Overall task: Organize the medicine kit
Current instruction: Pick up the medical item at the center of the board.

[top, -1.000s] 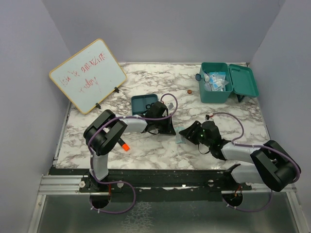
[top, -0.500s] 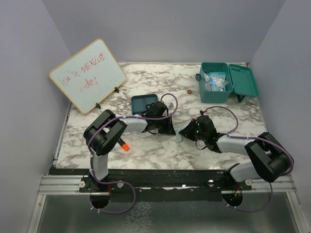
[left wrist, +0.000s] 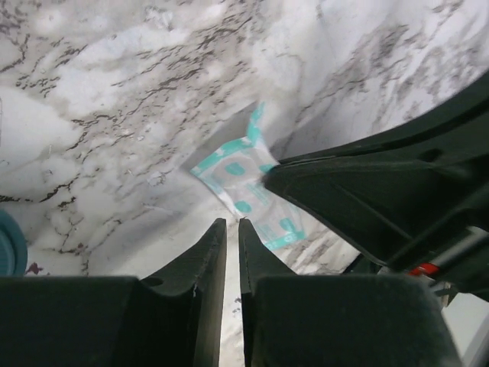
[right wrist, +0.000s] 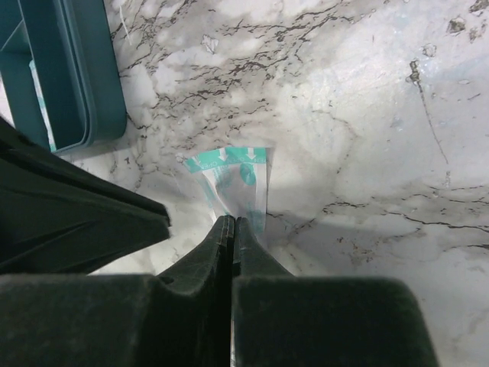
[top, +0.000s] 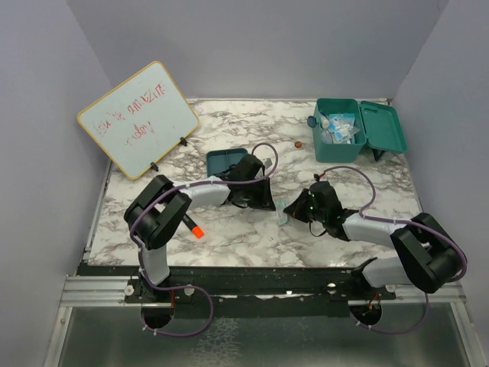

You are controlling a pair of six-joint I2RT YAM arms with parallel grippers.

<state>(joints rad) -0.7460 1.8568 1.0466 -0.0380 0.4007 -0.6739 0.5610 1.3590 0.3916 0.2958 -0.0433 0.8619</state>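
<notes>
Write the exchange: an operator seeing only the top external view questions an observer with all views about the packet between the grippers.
Operator: Has the right gripper caught the packet?
Observer: Yes. The right wrist view shows it shut on the packet's near edge.
Operator: Is the left gripper holding it too?
Observer: No. Its jaws stand barely apart and empty; the packet lies ahead of them on the table.
</notes>
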